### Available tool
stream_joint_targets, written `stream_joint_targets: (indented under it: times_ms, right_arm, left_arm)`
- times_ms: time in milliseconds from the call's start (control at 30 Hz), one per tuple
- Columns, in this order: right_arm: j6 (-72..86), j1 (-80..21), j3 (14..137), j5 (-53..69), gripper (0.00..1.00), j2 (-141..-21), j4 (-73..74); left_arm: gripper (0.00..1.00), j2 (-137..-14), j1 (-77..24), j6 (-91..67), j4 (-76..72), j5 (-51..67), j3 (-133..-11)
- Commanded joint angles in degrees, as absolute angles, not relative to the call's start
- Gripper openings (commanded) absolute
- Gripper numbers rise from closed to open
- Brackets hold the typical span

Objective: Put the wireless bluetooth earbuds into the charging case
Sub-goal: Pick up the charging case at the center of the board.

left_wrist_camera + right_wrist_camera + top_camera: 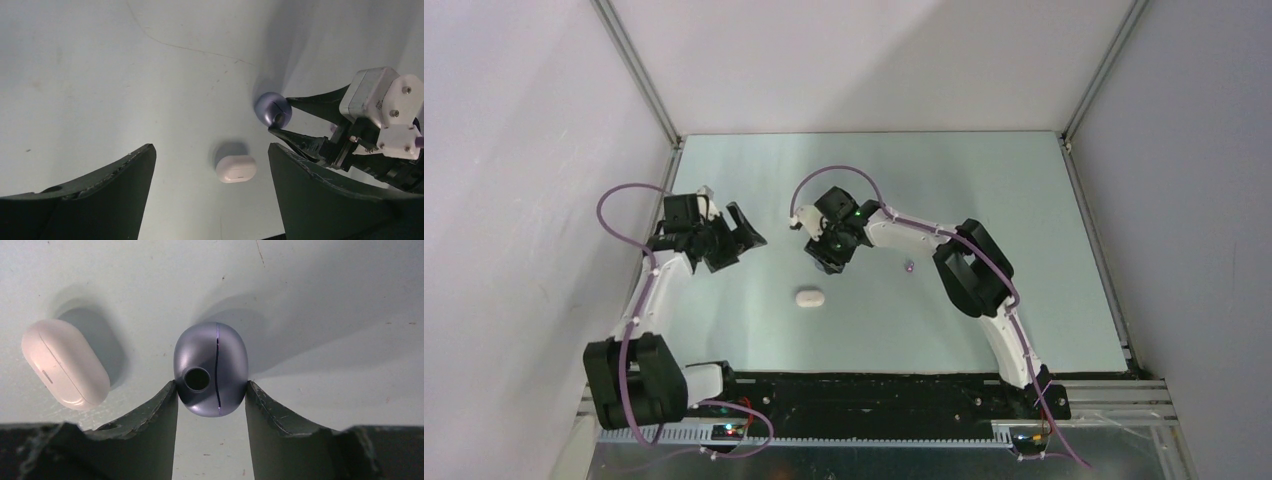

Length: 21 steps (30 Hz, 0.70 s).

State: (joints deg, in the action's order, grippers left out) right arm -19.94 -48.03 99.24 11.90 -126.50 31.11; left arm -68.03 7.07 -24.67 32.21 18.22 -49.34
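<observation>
Two right gripper (pixel 211 390) fingers are pinching the purple case (pixel 211 355) across its width, seam pointing away; left gripper (pixel 210 150) is hanging open over bare table; one likely purple earbud (pixel 909 266) is lying nearer the right arm

The left arm bends inward with the left tool (pixel 748 229) spread wide, while the right tool (pixel 211 390), angled down, pinches the purple case (pixel 222 347) between both fingers.

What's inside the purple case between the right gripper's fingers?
The purple case is closed: only its seam and a round hole in the shell show, so its contents are hidden. The right gripper touches both its sides.
</observation>
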Motion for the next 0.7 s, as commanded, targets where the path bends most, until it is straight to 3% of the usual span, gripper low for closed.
stream_joint_targets:
  times_ms: [0,233,467,667]
  right_arm:
    - [-23.62,-46.65,98.7,14.36,0.32,-121.81,29.7]
    - [-27.27,-43.42,88.04,15.78,0.3,-102.88,18.63]
    - [-32.14,-41.18,78.75,17.17,0.3,-87.92,8.44]
    - [-34.74,-41.58,73.99,15.79,0.32,-84.05,1.39]
  left_arm:
    - [0.88,-72.36,7.54,-25.01,26.61,29.44,-51.79]
    - [0.91,-72.4,4.85,-25.55,9.71,46.27,-54.53]
    - [0.87,-71.22,-5.13,-18.02,5.69,50.96,-61.86]
    - [0.85,-72.51,-12.19,-17.8,3.08,50.42,-64.58]
